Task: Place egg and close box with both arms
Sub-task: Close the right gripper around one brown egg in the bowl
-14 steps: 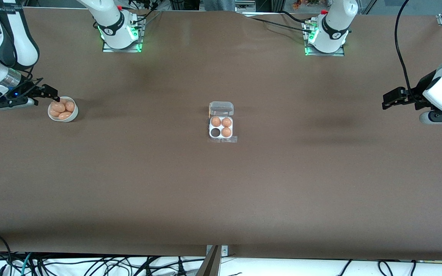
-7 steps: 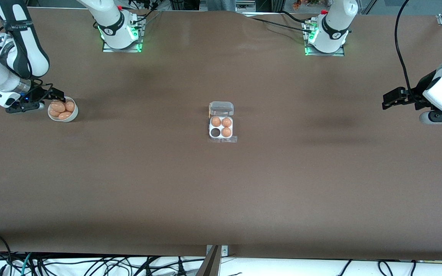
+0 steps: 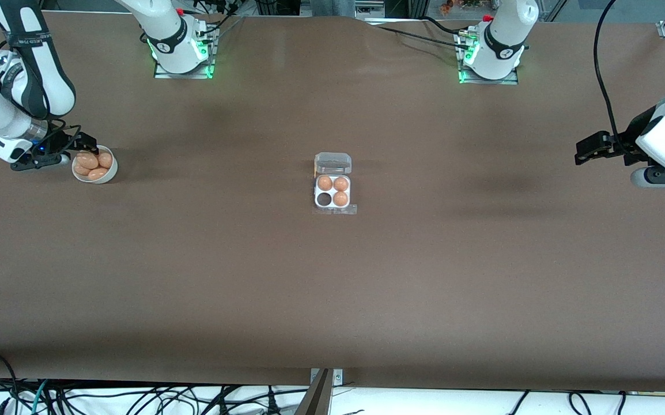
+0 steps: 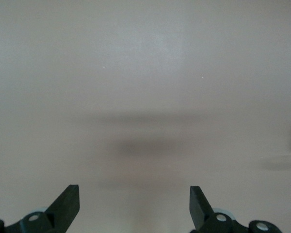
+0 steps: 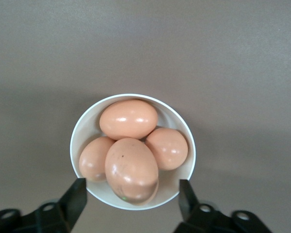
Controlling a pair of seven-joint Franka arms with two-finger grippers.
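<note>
The right gripper (image 3: pixel 83 144) is hanging at the rim of a round white bowl (image 3: pixel 111 171) at the right arm's end of the table, its fingers (image 5: pixel 75 198) spread wide and straddling the bowl's edge with nothing between them. Four brown eggs are lying heaped in the bowl; the egg (image 5: pixel 131 169) closest to the gripper is sitting on top, just ahead of the open fingertips and not touching them in the right wrist view. The box (image 3: pixel 332 184) is sitting well apart from this gripper, mid-table, roughly halfway between the two grippers, with its clear lid (image 3: pixel 332 162) standing open. Three eggs are filling three of its cells, and the one empty cell (image 3: pixel 324 199) is showing dark on the side toward the right arm and the front camera. The left gripper (image 3: pixel 579 154) is waiting over bare table at the left arm's end, its fingers (image 4: pixel 68 203) also held wide with nothing in them
</note>
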